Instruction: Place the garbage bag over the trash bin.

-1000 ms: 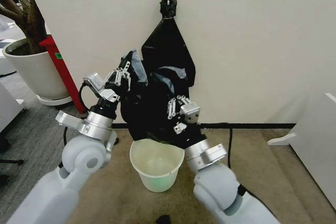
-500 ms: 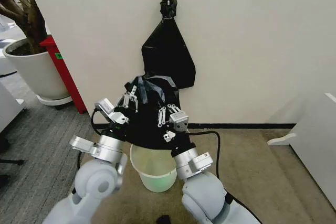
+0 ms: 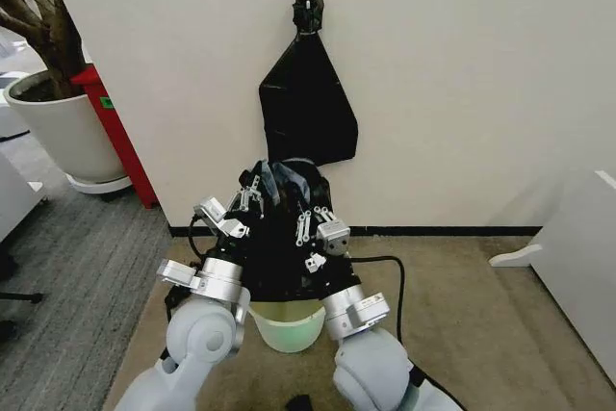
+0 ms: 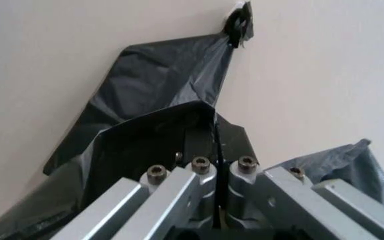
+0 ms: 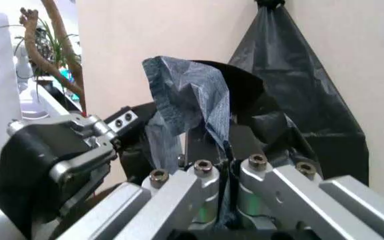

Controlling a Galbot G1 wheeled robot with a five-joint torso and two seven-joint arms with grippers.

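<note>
Both the left gripper point(image 3: 254, 191) and right gripper point(image 3: 306, 222) pinch the thin glossy black plastic garbage bag point(image 3: 279, 243) closed-jawed, holding its mouth draped over the cream-white round plastic trash bin point(image 3: 287, 326) (at 6 o'clock), presumably to sleeve its rim.

Bright, even indoor light; soft shadows. Wrist views' near metal perhaps slightly blurred.

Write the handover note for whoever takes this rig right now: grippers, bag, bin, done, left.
Left gripper: shut on the garbage bag, above the trash bin.
Right gripper: shut on the same bag, close beside the left one.
Bag: held between both grippers, draping down to the bin's mouth and hiding most of it.
Bin: on the floor by the wall, lower part visible.
Done: bag gripped and brought over the bin.
Left: spread the mouth around the rim; whether it is round the rim yet cannot be seen.
</note>
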